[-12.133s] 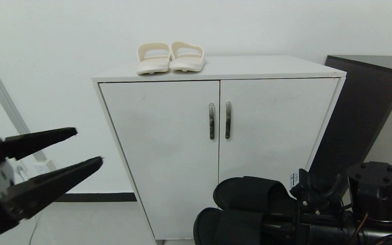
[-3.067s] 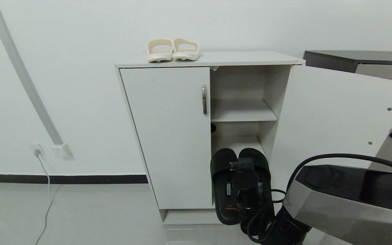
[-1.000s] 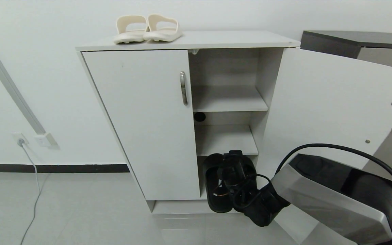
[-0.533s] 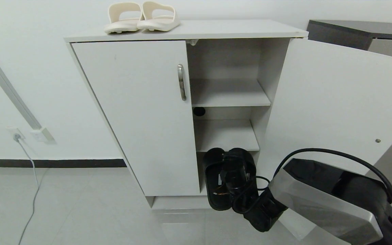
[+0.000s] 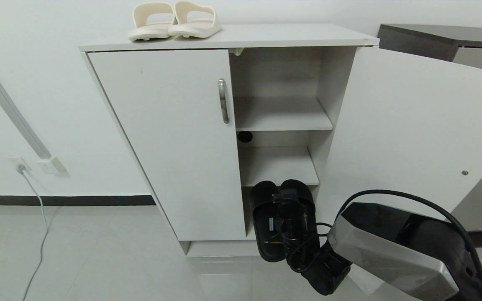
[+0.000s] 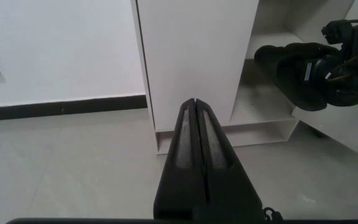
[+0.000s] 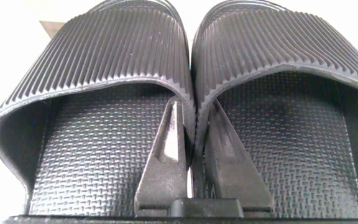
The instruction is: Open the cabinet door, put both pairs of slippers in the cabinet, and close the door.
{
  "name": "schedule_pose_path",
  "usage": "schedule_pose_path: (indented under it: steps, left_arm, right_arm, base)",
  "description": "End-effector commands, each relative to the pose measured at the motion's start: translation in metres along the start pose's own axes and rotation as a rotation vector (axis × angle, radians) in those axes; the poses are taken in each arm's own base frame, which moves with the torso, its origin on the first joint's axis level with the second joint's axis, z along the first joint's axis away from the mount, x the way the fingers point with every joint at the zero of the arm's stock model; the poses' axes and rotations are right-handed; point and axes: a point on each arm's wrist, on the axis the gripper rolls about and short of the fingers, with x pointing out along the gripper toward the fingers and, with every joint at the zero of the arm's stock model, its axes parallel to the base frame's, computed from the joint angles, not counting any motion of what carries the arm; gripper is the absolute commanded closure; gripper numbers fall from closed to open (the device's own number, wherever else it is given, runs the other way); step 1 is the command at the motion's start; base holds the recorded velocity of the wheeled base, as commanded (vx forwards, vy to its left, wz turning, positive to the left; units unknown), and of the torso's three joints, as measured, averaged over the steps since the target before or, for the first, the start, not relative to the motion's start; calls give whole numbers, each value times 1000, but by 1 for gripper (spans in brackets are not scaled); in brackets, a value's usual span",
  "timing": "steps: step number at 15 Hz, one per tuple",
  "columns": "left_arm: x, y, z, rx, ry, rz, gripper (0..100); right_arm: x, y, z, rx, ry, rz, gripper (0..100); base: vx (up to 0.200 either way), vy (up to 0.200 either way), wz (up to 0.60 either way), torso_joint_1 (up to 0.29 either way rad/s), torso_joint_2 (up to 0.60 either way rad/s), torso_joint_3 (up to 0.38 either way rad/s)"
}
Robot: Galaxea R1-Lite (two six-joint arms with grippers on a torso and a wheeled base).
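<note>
The white cabinet (image 5: 291,35) stands with its right door (image 5: 412,125) swung open and its left door (image 5: 161,138) closed. A cream pair of slippers (image 5: 174,19) lies on its top, at the left. My right gripper (image 5: 290,209) is shut on the black slippers (image 5: 268,217), pinching their inner edges (image 7: 194,124) together. It holds them side by side at the mouth of the bottom compartment (image 6: 260,102), below the lower shelf (image 5: 278,167). My left gripper (image 6: 194,102) is shut on nothing, low over the floor in front of the closed left door.
A dark cabinet (image 5: 433,39) stands behind the open door. An upper shelf (image 5: 283,115) is bare. A wall socket with a cable (image 5: 19,169) is at the left, above grey floor (image 5: 98,259).
The right door, shut 12 s ago, now stands open. Over the last half second the black slippers have dipped slightly at the bottom compartment. The camera shifted before that.
</note>
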Motion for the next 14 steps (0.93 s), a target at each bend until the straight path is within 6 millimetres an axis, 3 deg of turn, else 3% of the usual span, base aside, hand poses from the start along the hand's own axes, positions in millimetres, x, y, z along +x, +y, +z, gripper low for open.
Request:
schedule_pose_path:
  steps: [1,3,14]
  left_arm:
    - [0,0,0,-1,2,0,100]
    - [0,0,0,-1,2,0,100]
    - [0,0,0,-1,2,0,100]
  right_arm:
    - [0,0,0,-1,0,0,100]
    - [1,0,0,0,-1,-1,100]
    - [2,-2,1,3,-3,-6,100]
  base:
    - [0,0,0,0,0,0]
    - [0,0,0,0,0,0]
    - [200,0,0,0,2,1]
